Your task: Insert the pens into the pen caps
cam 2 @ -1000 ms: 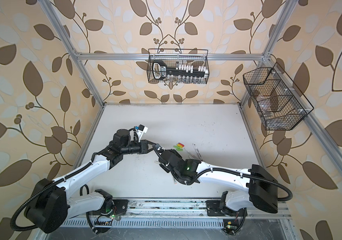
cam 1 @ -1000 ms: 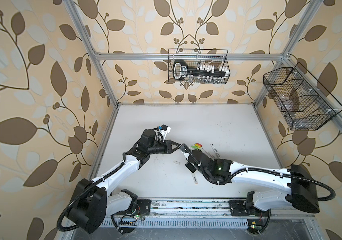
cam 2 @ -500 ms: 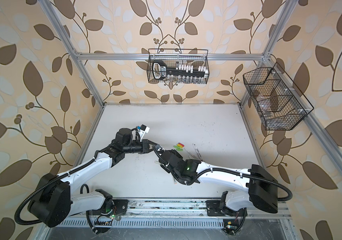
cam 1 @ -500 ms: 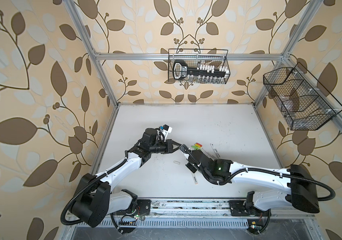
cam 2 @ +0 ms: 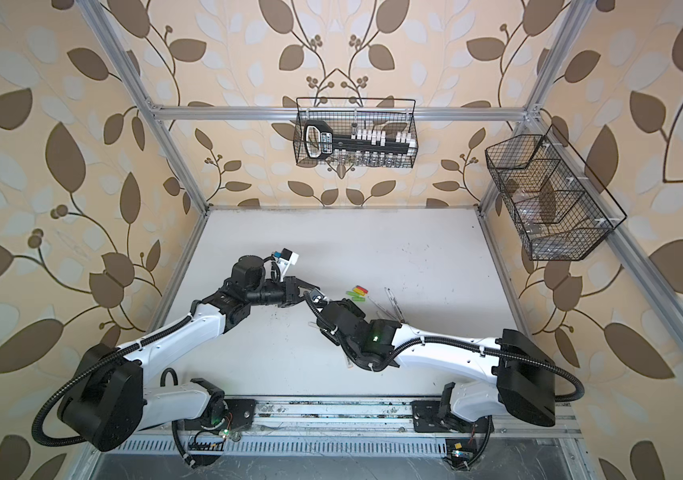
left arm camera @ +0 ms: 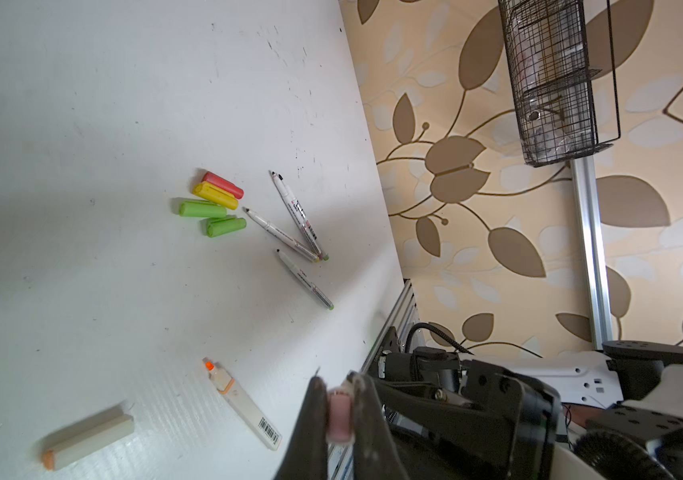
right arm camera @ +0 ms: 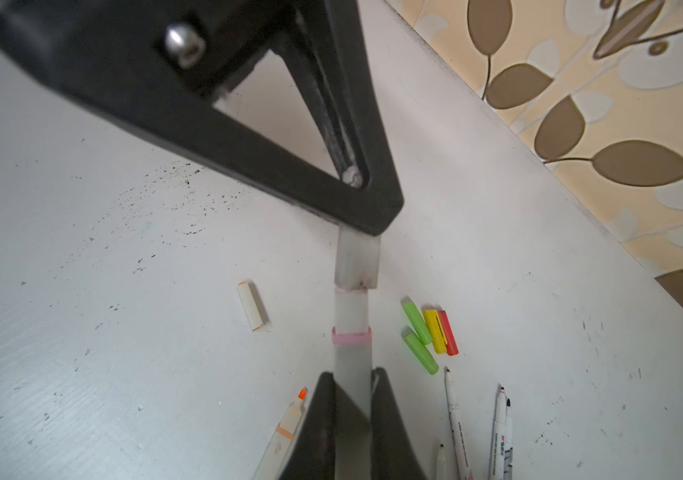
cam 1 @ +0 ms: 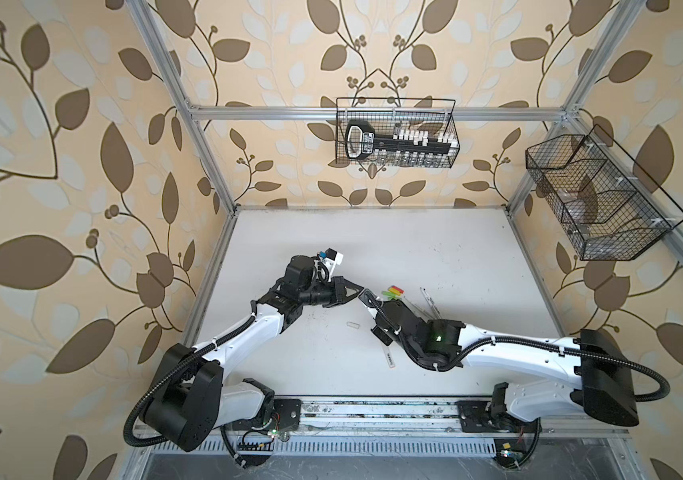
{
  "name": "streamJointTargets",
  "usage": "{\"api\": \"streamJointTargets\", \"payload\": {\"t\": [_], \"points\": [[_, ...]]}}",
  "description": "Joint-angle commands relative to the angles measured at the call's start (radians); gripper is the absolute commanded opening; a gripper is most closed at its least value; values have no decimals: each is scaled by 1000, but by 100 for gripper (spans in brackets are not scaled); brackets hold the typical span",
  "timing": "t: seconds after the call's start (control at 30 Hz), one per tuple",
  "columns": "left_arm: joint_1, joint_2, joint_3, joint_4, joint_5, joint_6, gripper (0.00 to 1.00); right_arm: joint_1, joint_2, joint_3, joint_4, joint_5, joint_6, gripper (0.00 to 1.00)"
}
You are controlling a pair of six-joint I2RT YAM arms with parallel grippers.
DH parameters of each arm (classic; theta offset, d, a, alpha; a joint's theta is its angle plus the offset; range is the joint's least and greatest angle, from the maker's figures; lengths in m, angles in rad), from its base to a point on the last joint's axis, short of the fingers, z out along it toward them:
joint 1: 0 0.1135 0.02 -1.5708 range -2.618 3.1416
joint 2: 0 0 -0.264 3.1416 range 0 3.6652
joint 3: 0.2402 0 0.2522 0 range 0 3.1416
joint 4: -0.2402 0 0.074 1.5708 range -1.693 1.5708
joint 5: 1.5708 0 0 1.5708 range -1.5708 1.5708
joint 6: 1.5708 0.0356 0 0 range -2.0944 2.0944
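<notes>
back wire basket and side wire basket hang above the speckled white table

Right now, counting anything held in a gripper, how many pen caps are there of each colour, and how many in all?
Lime green caps: 2
Yellow cap: 1
Red cap: 1
Pale grey caps: 2, one lying loose, one held in the left gripper
Total: 6
</notes>
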Motion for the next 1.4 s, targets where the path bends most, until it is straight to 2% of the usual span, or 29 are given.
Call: {"api": "streamJointTargets", "payload": {"t": [0.0,0.43,0.93,1.3,1.37], "points": [[-28,6,7,-153,36,71,0,6,-32,35,171,9,-14,10],[-62,-61,-25,-113,22,121,0,-32,-93,2,211,-116,18,10],[-74,-63,-35,3,145,-19,0,-33,-192,-100,333,-109,-28,9],[-75,-57,-16,-77,110,29,0,-25,-173,-81,350,-99,-37,9],[-75,-61,-15,-79,106,33,5,-23,-164,-74,347,-96,-37,9]]}}
